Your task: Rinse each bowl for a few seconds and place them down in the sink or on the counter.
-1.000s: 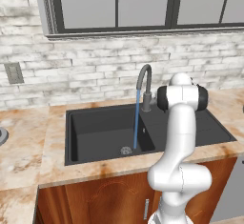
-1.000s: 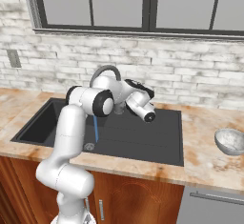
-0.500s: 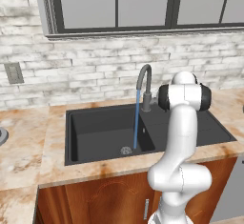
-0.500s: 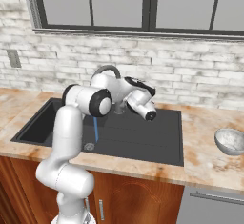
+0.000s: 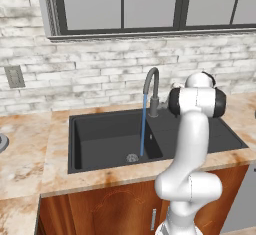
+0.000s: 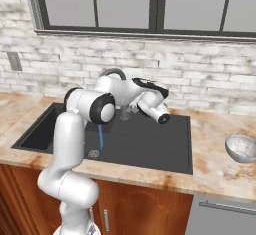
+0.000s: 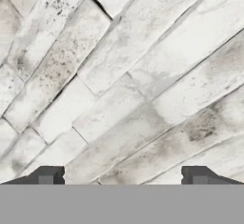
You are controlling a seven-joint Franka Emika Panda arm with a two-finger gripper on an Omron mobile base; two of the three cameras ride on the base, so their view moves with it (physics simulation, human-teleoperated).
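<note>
A pale grey bowl (image 6: 241, 148) with a speckled inside stands on the counter (image 6: 215, 169) to the right of the black sink (image 6: 150, 146). On the counter at the far left, a grey rounded rim (image 5: 2, 142) is cut by the frame edge; it may be another bowl. The tap (image 5: 151, 86) runs a thin blue stream (image 5: 143, 129) into the deep basin. My gripper (image 7: 123, 178) is open, its fingertips (image 7: 47, 174) far apart with nothing between them, and it faces the white brick wall. My hand (image 6: 152, 101) hovers above the sink's right section, beside the tap.
The brick wall (image 5: 100, 74) and a dark-framed window (image 5: 150, 4) rise behind the sink. A wall socket (image 5: 14, 76) sits at the left. Brown cabinets (image 5: 100, 209) run under the marbled counter, and a grey appliance front (image 6: 220, 219) is at the lower right.
My hand has edged slightly up and to the right above the sink. The bowl on the right, the tap and the water stream look the same.
</note>
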